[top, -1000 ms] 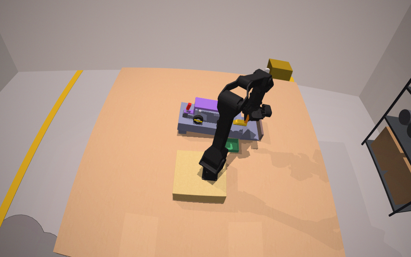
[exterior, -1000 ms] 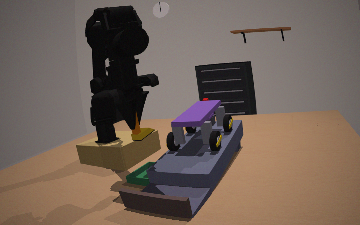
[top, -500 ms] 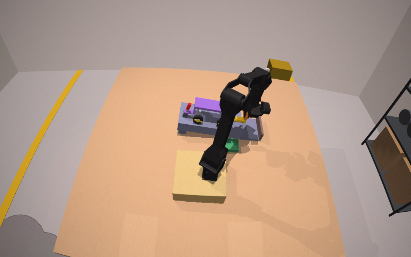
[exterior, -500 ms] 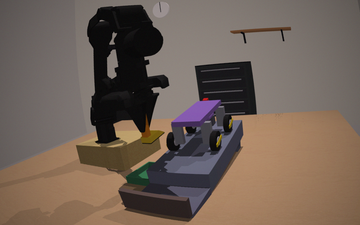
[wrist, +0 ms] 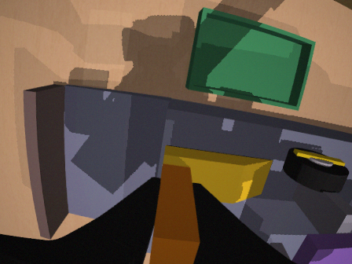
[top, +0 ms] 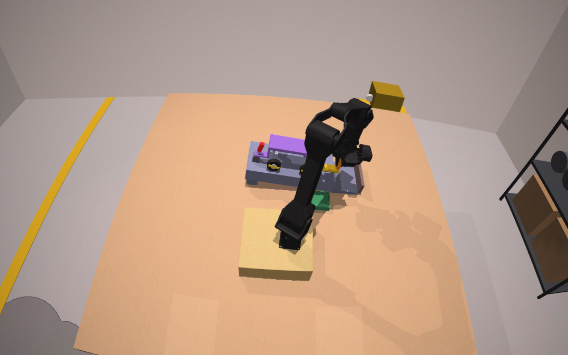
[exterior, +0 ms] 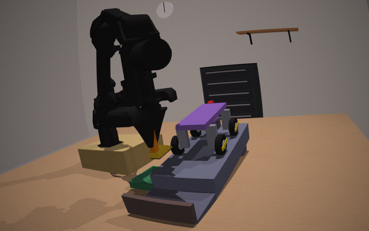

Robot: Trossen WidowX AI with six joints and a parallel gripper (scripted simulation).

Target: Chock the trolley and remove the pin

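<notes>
My gripper [top: 340, 161] [exterior: 153, 140] [wrist: 174, 188] is shut on the orange handle of the yellow chock [top: 331, 168] [exterior: 162, 152] [wrist: 220, 174]. The chock is held above the ramp [top: 272, 177] [exterior: 187, 170], downhill of the near-side lower wheel [exterior: 177, 145] [wrist: 310, 177], with a gap to it in the wrist view. The purple-topped trolley [top: 286, 143] [exterior: 204, 115] stands on the ramp, partly hidden by the arm in the top view. The red-headed stop pin [top: 261, 146] [exterior: 210, 101] stands at its uphill end. The green tray [exterior: 141, 185] [wrist: 193, 55] lies beside the ramp.
A brown end board [top: 360, 177] [exterior: 160, 209] [wrist: 49, 165] closes the ramp's lower end. The arm's base stands on a yellowish block [top: 259, 242] [exterior: 100, 160], on the same side of the ramp as the tray.
</notes>
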